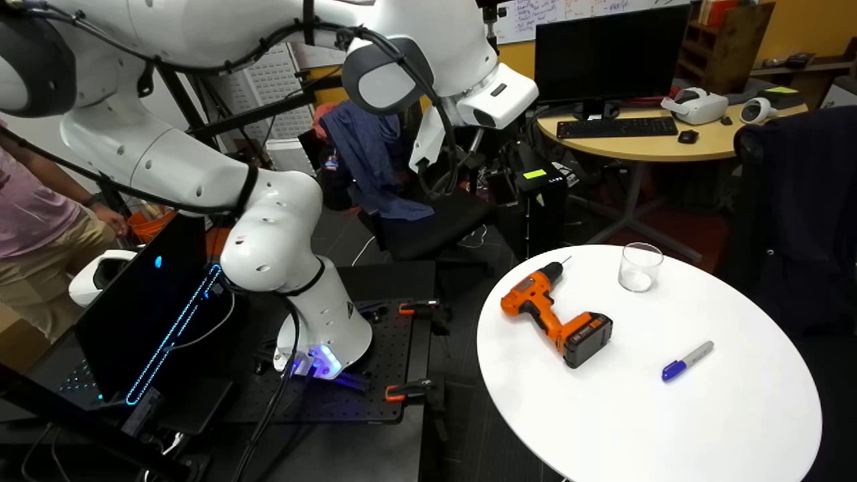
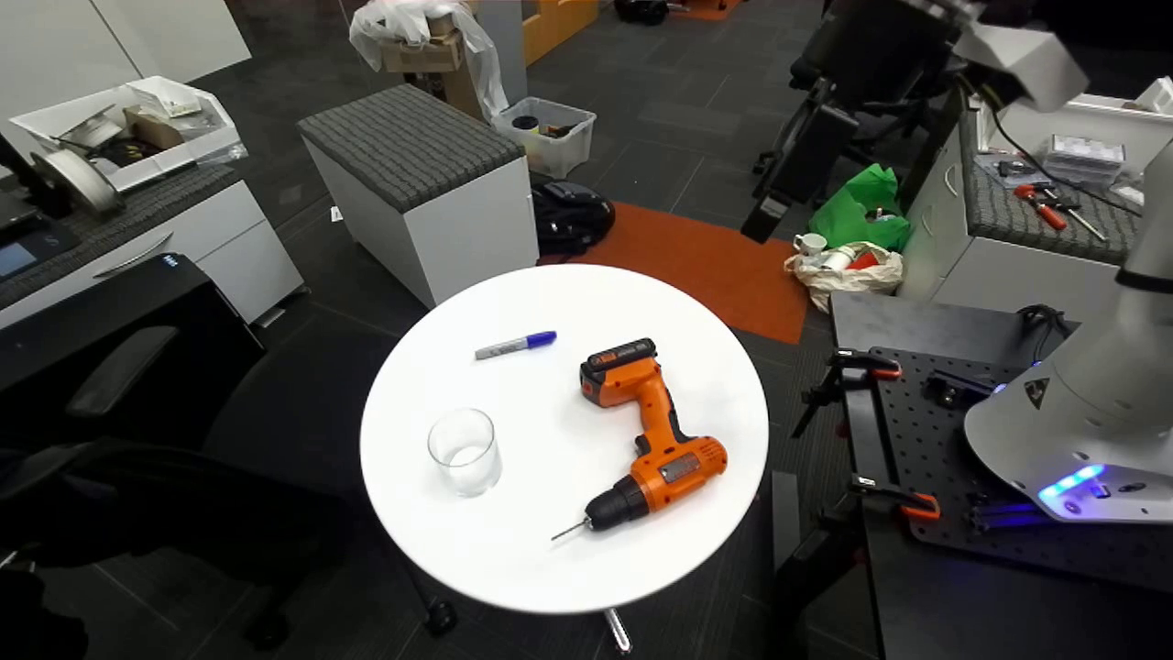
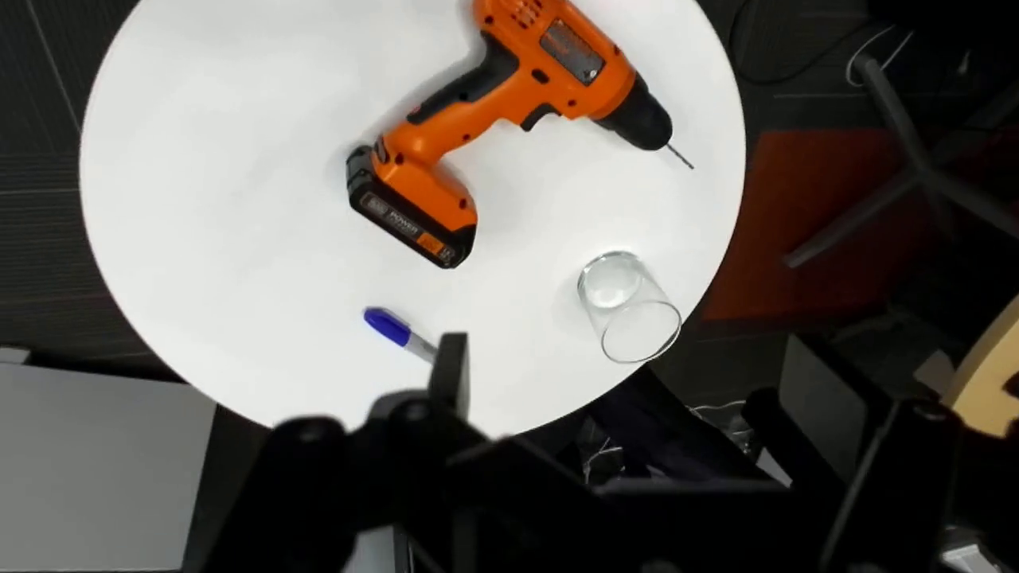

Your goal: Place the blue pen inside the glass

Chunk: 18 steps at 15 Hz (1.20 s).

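Note:
The blue pen point(image 1: 687, 360), with a blue cap and a grey body, lies on the white round table point(image 1: 736, 428). It also shows in an exterior view point(image 2: 515, 345) and in the wrist view point(image 3: 390, 327), where a finger hides its grey end. The clear glass point(image 1: 640, 268) stands upright and looks empty near the table's edge; it also shows in an exterior view point(image 2: 465, 454) and in the wrist view point(image 3: 629, 306). My gripper point(image 3: 637, 382) is open with nothing between its fingers. It is held high above the table, apart from pen and glass; it also shows in an exterior view point(image 2: 779, 197).
An orange-and-black power drill point(image 1: 556, 311) lies on the same table, beside the pen and glass; it also shows in an exterior view point(image 2: 651, 440) and in the wrist view point(image 3: 509, 103). A dark chair point(image 2: 275, 431) stands close to the table's edge. A grey-topped cabinet point(image 2: 412, 147) stands behind.

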Motion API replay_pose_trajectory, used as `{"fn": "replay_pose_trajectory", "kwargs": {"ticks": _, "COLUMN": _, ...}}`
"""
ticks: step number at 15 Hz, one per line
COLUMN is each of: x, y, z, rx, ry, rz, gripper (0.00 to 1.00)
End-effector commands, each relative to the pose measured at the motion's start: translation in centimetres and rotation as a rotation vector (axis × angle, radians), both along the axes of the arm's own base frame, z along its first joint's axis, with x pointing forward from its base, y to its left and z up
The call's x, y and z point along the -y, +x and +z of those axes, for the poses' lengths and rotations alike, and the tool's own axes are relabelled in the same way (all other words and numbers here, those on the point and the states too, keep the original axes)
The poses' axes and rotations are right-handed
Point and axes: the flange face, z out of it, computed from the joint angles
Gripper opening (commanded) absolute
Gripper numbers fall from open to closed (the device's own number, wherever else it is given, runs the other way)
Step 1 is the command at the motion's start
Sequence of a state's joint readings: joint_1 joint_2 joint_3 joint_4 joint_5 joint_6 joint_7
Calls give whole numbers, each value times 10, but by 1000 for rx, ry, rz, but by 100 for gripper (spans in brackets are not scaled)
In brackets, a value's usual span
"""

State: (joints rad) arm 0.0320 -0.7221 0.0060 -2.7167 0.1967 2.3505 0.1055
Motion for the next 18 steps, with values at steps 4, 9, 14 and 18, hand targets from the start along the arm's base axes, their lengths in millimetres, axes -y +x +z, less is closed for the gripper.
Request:
{"fn": "replay_pose_trajectory", "kwargs": {"ticks": 4, "x": 28, "y": 42, "z": -6, "rx": 34, "ry": -168, "rz": 39, "gripper": 100}}
{"fn": "replay_pose_trajectory", "kwargs": {"ticks": 9, "x": 50, "y": 73, "z": -13, "rx": 3, "ry": -296, "rz": 142, "gripper": 100}}
{"fn": "replay_pose_trajectory", "kwargs": {"ticks": 14, "x": 66, "y": 104, "z": -32, "rx": -32, "ry": -350, "rz": 297, "gripper": 100}}
{"fn": "replay_pose_trajectory", "kwargs": {"ticks": 18, "x": 64, "y": 131, "z": -59, "rx": 11, "ry": -359, "rz": 396, "gripper": 100}}
